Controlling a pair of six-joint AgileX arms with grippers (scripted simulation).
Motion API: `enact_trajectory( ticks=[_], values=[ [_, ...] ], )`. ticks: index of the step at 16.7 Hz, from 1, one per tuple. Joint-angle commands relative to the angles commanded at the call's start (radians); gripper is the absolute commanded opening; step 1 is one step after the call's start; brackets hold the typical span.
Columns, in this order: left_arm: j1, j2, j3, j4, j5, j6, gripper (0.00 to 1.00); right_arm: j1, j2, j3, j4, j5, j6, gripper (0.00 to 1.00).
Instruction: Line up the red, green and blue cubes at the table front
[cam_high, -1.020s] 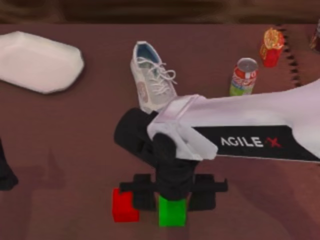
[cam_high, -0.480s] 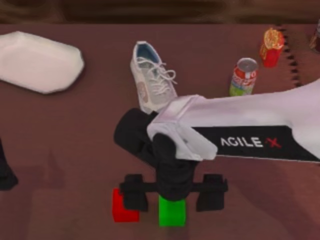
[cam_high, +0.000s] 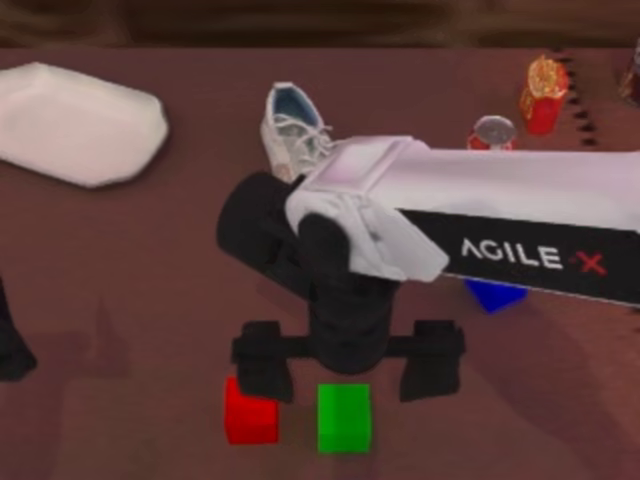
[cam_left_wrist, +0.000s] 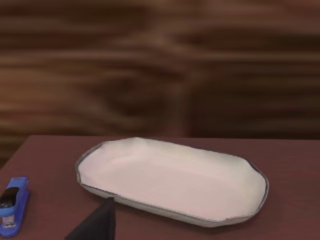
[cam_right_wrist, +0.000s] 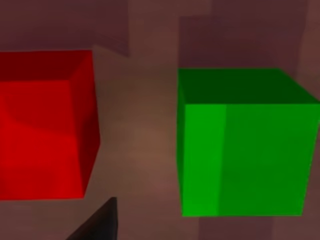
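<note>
Green cube (cam_high: 344, 418) now sits free beside red cube (cam_high: 250, 421) at the tabletop's (cam_high: 120, 300) front edge; right gripper (cam_high: 348, 364) has let go, fingers spread, lifting; blue cube (cam_high: 494, 295) next.

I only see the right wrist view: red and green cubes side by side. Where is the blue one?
Observer: In the top view, the blue cube lies farther back and to the right of the green cube, partly under the right arm.
Operator: Is the right gripper holding anything?
Observer: No. The right gripper is open and empty, just behind the green cube and the red cube.
Operator: And the left arm?
Observer: The left gripper is parked at the table's left edge.
</note>
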Motion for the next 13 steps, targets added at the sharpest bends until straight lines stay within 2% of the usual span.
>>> enact_trajectory(
  ticks=[3, 8, 13],
  values=[
    [0.000, 0.000, 0.000, 0.000, 0.000, 0.000, 1.00, 0.001, -0.027, 0.037, -0.052, 0.000, -0.003, 1.00],
    [0.000, 0.000, 0.000, 0.000, 0.000, 0.000, 1.00, -0.011, -0.021, 0.036, -0.050, 0.001, -0.016, 1.00],
    [0.000, 0.000, 0.000, 0.000, 0.000, 0.000, 1.00, -0.123, 0.001, 0.060, -0.051, 0.002, -0.220, 1.00]
  ],
)
